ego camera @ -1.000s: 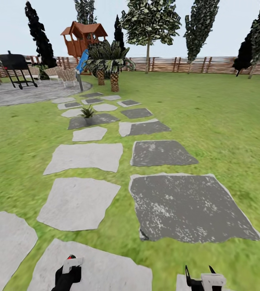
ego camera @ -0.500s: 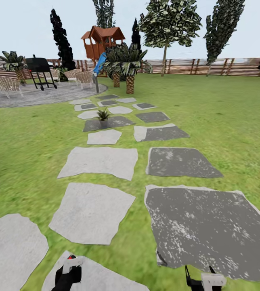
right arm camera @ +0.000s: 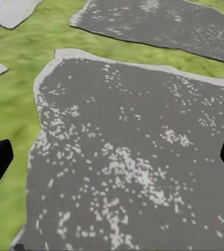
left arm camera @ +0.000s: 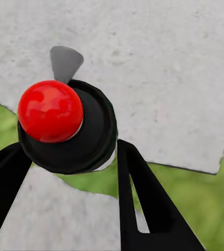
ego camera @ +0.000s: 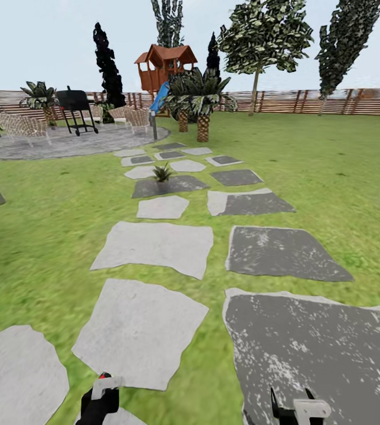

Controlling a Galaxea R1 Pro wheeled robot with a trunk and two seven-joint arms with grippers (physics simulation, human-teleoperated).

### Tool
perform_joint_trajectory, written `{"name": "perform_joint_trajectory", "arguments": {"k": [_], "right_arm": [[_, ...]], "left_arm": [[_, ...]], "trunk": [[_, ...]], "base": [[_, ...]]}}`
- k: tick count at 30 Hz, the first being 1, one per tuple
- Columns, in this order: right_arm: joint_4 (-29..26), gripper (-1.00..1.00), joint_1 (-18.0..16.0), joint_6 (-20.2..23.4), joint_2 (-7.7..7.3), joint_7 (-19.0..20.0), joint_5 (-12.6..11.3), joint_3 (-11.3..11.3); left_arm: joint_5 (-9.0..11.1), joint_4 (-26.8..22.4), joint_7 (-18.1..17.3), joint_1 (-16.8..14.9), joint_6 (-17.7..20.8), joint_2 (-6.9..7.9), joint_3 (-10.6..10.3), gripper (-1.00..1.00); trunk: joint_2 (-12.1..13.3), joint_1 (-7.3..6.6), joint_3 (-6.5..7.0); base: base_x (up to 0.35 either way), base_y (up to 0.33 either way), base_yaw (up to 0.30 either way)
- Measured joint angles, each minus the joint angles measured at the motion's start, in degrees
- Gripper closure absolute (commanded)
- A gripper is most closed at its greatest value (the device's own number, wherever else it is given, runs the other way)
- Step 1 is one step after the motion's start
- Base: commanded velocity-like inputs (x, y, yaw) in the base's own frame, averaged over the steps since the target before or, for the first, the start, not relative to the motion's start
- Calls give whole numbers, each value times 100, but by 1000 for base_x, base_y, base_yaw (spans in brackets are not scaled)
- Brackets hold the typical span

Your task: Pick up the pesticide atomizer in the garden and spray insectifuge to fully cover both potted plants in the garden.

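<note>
Meanwhile, the left gripper (left arm camera: 70, 157) clamps the pesticide atomizer (left arm camera: 65, 125) ready for spraying, the right gripper (right arm camera: 112, 157) gaping empty above the stepping stones (ego camera: 154, 245).

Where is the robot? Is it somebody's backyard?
Yes, it looks like a backyard garden. There is a green lawn with a path of grey stepping stones, a wooden fence around it, and a play tower with a blue slide beside a black grill on a paved patio.
</note>
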Motion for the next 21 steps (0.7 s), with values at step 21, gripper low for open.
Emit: {"name": "perform_joint_trajectory", "arguments": {"k": [21], "right_arm": [[-9,-100,0,0,-9,8,-8,-1]], "left_arm": [[0,0,0,0,0,-5,0,100]], "trunk": [[0,0,0]], "base": [[338,0,1]]}}
